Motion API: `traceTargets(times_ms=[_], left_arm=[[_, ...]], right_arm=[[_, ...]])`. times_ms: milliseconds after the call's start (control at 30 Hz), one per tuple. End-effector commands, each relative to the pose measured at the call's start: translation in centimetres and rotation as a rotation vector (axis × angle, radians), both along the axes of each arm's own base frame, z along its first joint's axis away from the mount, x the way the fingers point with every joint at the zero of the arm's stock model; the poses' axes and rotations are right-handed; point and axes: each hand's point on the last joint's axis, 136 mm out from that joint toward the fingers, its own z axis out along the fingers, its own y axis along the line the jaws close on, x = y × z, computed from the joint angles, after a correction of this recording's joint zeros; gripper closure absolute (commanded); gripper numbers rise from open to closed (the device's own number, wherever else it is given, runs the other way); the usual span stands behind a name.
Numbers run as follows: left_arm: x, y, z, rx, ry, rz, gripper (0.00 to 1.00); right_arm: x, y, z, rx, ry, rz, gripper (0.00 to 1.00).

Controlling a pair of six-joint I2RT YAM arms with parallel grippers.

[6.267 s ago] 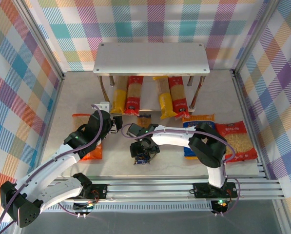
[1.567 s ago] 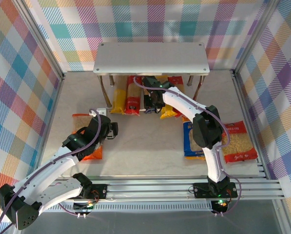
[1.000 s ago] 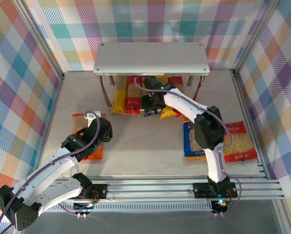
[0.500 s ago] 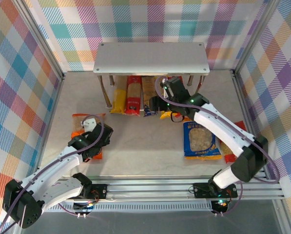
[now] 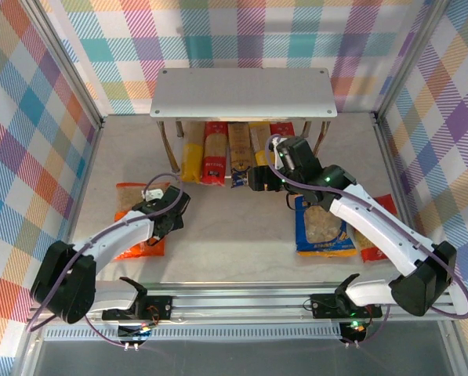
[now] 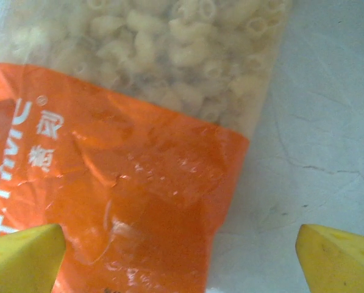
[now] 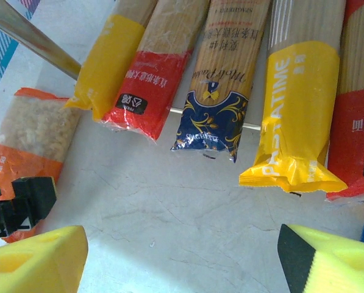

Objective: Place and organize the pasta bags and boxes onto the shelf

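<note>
The pale grey shelf (image 5: 241,91) stands at the back. On its lower tier several pasta boxes lie side by side: yellow (image 5: 191,161), red (image 5: 215,157), tan with a dark blue end (image 5: 239,155), yellow (image 5: 259,146) and red (image 5: 281,131). My right gripper (image 5: 255,179) hovers open just in front of them, nothing between its fingers (image 7: 38,262); the tan pack (image 7: 221,85) lies ahead of it. My left gripper (image 5: 168,217) is open, low over the orange bag (image 5: 134,210), its fingertips (image 6: 337,256) straddling that bag's right edge (image 6: 145,183).
A blue bag with a clear window (image 5: 321,229) lies at the right, and a red bag (image 5: 386,211) beyond it is partly hidden by my right arm. A steel shelf leg (image 7: 29,36) slants at the left. Frame rails border the table.
My right gripper has drawn back from under the shelf, leaving the tan pack between the others. My left gripper has dropped onto the orange bag and spread wider.
</note>
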Motion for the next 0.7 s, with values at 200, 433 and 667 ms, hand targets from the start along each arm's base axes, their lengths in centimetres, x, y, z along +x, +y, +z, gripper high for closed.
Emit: traceTargets(times_ms=[200, 433, 667], left_arm=[[0.9, 0.1, -2.6, -0.016, 0.113, 0.024, 0.09], [0.8, 0.7, -3.3, -0.018, 0.154, 0.041, 0.39], [0.9, -0.1, -4.2, -0.063, 0.191, 0.007, 0.78]], right_arm=[[0.0, -0.2, 0.2, 0.012, -0.025, -0.005, 0.17], [-0.1, -0.6, 0.2, 0.003, -0.034, -0.013, 0.16], [-0.3, -0.9, 0.5, 0.005, -0.046, -0.023, 0.16]])
